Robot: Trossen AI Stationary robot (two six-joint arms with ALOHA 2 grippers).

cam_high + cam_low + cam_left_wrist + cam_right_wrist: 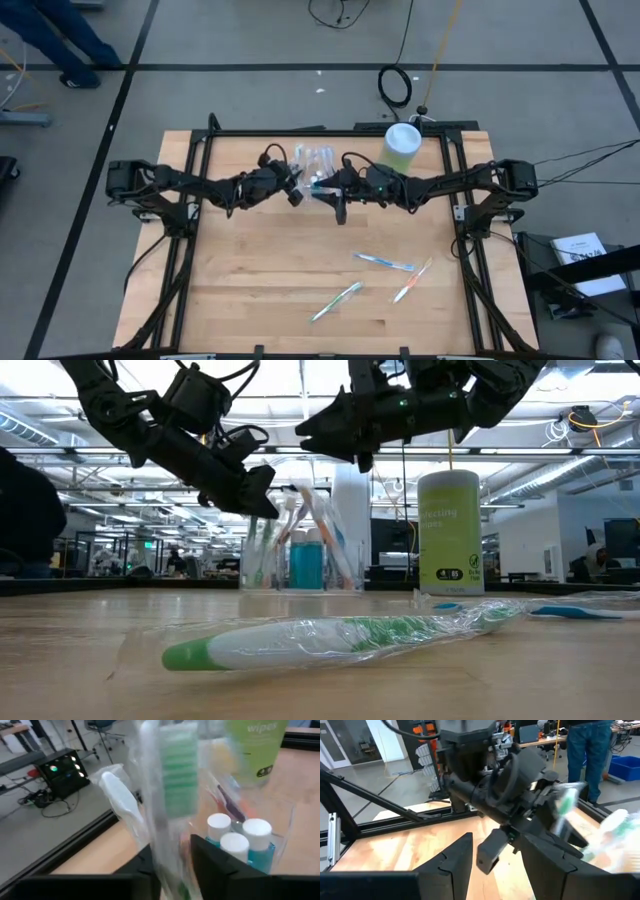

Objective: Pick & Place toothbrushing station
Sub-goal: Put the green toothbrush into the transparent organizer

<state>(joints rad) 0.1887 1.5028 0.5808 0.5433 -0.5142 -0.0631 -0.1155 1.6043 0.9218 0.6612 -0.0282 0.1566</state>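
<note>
**Wrapped toothbrush being let go over the clear container**

A green wrapped toothbrush [172,780] is between the fingers of the left gripper [293,192], which is opening to let it go above the wooden table [260,290]. In the left wrist view the brush stands roughly upright in its clear wrapper, just beside the clear container [260,835]. Three teal tubes [235,847] with white caps are seen standing inside that container, and further toothbrushes [300,520] are seen leaning in it in the low view. The container is placed near the table's far edge, between the two grippers.

The right gripper [340,208] is held just beside the container on its other side, with its fingers spread apart and nothing between them, as shown in the right wrist view.

A green canister of wipes [402,146] is stood near the far edge, close to the right arm. Three more wrapped toothbrushes are left lying flat on the near half of the table: a green one [337,300], a blue one [383,261] and a pink one [411,281], each apart from the others.

A person's legs in jeans [587,750] are visible in the room beyond.
</note>
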